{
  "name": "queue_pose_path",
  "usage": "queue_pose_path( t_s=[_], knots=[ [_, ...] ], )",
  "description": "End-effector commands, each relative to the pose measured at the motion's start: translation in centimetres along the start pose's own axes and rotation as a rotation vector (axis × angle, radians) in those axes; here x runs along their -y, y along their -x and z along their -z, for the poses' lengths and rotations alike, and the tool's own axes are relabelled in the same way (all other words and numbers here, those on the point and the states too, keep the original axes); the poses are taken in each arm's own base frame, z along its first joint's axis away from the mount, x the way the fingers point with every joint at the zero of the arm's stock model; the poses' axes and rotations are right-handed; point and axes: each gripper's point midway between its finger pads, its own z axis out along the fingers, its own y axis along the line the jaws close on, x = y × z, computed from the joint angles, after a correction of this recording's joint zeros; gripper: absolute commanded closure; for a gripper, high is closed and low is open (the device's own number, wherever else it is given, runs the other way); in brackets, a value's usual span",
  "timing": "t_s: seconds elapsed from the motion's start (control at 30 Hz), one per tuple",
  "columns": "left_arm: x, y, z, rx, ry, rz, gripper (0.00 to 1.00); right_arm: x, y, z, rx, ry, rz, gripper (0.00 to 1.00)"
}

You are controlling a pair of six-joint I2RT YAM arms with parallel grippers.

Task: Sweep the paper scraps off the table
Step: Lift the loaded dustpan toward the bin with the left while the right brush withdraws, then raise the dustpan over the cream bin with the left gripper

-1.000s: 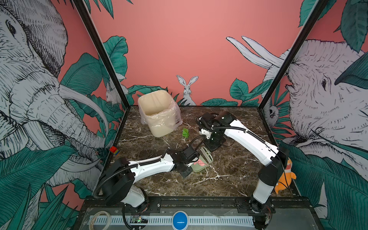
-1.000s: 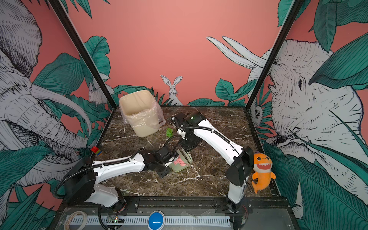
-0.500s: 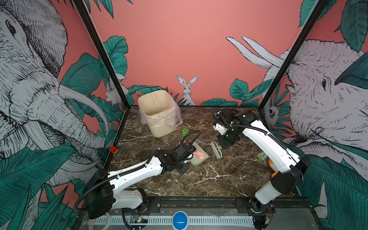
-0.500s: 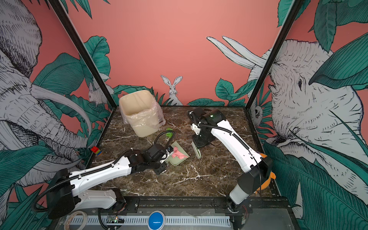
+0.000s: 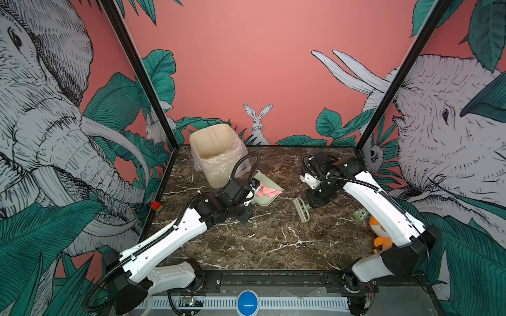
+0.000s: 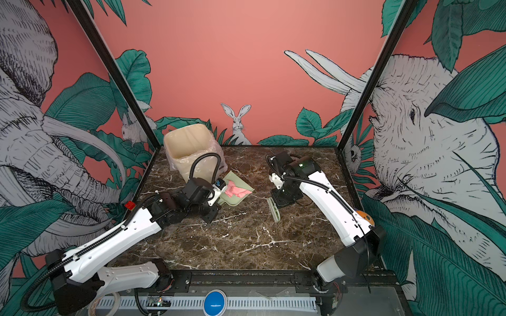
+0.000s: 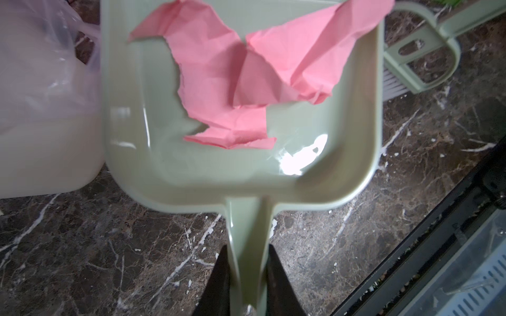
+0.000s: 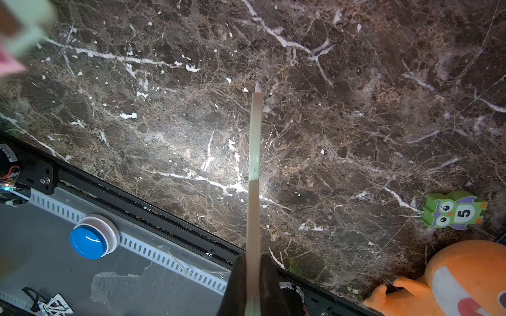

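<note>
Two crumpled pink paper scraps (image 7: 246, 76) lie in the pale green dustpan (image 7: 191, 169) just beside the bin (image 5: 216, 153), stretched crosswise near the pan's open lip. The left fingers (image 7: 219, 281) pinch its handle, and the right fingers (image 8: 269, 284) clamp the brush (image 8: 254, 136) over the counter (image 5: 273, 240).

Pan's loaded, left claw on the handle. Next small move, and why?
Probably raise the dustpan and tip it over the bin: the left claw is shut on its handle, pink scraps lie inside the pan, and the open bin stands right beside it.
</note>
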Motion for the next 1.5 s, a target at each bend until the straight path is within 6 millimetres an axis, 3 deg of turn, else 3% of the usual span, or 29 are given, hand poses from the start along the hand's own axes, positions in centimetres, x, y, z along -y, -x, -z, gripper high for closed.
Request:
queue_pose_path(
  t_s=[0.0, 0.2, 0.5, 0.8, 1.47],
  knots=[
    [-1.0, -0.2, 2.6, -0.042, 0.012, 0.025, 0.85, 0.0, -0.3, 0.7, 0.027, 0.014, -0.012, 1.0],
    [-3.7, 0.7, 6.2, -0.045, 0.066, 0.074, 0.85, 0.0, -0.3, 0.9, 0.033, 0.022, -0.012, 1.0],
    [-10.0, 1.3, 10.4, -0.018, 0.208, 0.192, 0.85, -0.1, 0.0, 1.2, 0.046, 0.036, -0.005, 1.0],
    [-14.7, 0.4, 11.7, -0.012, 0.31, 0.3, 0.84, 0.0, 0.1, 1.2, 0.048, 0.048, 0.003, 1.0],
    [-25.4, 1.2, 12.6, -0.04, 0.527, 0.391, 0.84, 0.2, -0.8, 0.9, 0.03, 0.086, -0.002, 1.0]
  ],
)
